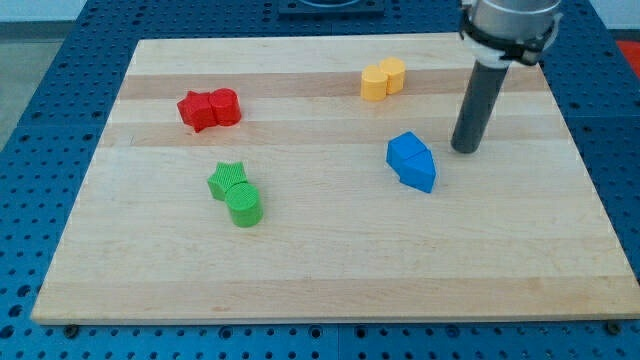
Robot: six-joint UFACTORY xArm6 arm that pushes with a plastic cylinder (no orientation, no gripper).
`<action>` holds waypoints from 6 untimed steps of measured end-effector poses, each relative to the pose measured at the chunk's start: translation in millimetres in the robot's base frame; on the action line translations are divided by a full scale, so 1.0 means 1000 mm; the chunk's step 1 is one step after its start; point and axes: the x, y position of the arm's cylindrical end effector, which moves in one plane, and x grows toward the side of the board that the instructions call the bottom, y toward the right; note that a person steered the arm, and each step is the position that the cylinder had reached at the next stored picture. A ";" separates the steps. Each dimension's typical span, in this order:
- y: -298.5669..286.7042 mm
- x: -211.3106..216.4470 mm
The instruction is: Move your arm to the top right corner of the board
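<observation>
Toward the view's top of the board (300, 290): red blocks (209, 109) at left, yellow blocks (383, 79) right of centre. Left of centre, green star (227, 180) touching green cylinder (244, 205) below it. Right of centre, blue block (411, 161), with my tip (465, 150) just beside it on the view's right.

Arm (508, 25) cut off by the view's top edge; only its lower collar and rod show. Table (330, 290) whole, but the blue pegboard (50, 80) under it runs off all edges. Red blocks' (209, 108) exact shapes unclear.
</observation>
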 end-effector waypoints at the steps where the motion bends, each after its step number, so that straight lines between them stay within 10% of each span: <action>1: 0.003 0.005; 6: 0.119 -0.087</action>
